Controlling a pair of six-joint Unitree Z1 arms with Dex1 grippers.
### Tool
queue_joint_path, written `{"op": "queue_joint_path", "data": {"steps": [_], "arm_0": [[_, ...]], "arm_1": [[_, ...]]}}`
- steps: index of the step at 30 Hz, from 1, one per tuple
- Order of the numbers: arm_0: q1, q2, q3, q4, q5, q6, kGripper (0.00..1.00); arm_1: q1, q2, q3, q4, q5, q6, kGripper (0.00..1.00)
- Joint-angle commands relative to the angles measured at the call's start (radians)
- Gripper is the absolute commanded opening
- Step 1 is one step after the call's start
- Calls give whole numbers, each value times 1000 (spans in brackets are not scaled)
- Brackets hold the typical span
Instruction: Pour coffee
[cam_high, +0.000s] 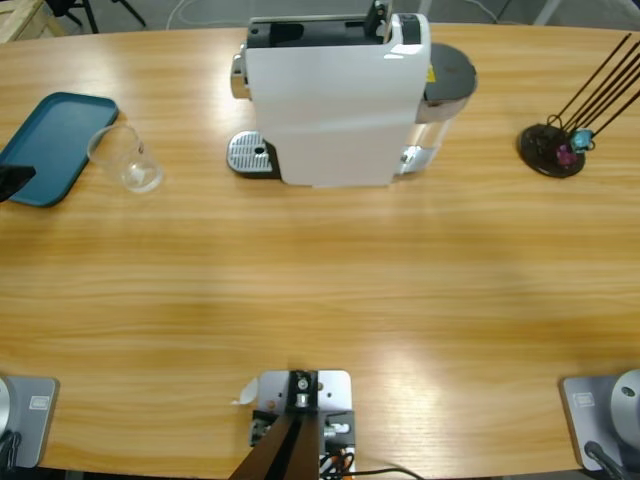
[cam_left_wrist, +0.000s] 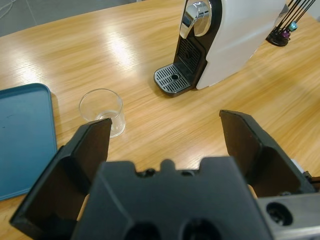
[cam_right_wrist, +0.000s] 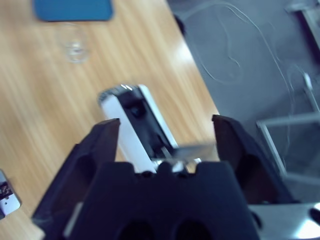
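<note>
While the big white boxy coffee machine (cam_high: 335, 105) sits toward the far edge of the long wooden table (cam_high: 320, 290), everything else is arranged around it. Its silver perforated drip tray (cam_high: 250, 155) juts out from one end, with the chrome lever (cam_left_wrist: 192, 17) above that tray in the left wrist view. Off that same drip-tray end, well apart from the machine, stands the clear drinking glass (cam_high: 128, 160), upright. Any coffee in it can't be made out; the glass looks clear to the bottom from both the high view and the left wrist view. Just beyond the glass, farther again from the machine, lies the flat teal rectangular tray (cam_high: 55, 145), and the glass is just beside the tray's edge. On the machine's opposite side, well apart, is a round dark stand (cam_high: 550, 150) with thin dark rods leaning out of it.

Left tool (cam_left_wrist: 165, 135) now: jaws spread wide, nothing between them, looking toward the glass and the machine's drip-tray end. Right tool (cam_right_wrist: 167, 135): jaws wide apart too, gripping nothing, looking down on the machine from above, with grey floor (cam_right_wrist: 250, 60) past the table edge.
</note>
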Motion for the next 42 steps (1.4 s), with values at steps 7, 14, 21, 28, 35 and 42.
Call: {"op": "queue_joint_path", "data": {"steps": [7, 14, 21, 28, 35, 42], "arm_0": [[-7, -13, 76, -123, 82, -117, 947], [-7, -29, 51, -49, 28, -86, 931], [-7, -14, 25, -7, 23, -86, 934], [-7, -25, 20, 2, 22, -86, 945], [-7, -20, 20, 3, 22, -86, 941], [-7, -19, 20, 3, 22, -86, 945]], "arm_1": [[-40, -303, 681, -418, -272, 409, 0], [21, -277, 849, -582, -420, 449, 0], [77, -196, 787, -616, -430, 400, 0], [116, -129, 720, -614, -420, 375, 0], [141, -73, 708, -618, -396, 385, 0], [157, 9, 633, -629, -376, 363, 0]]}}
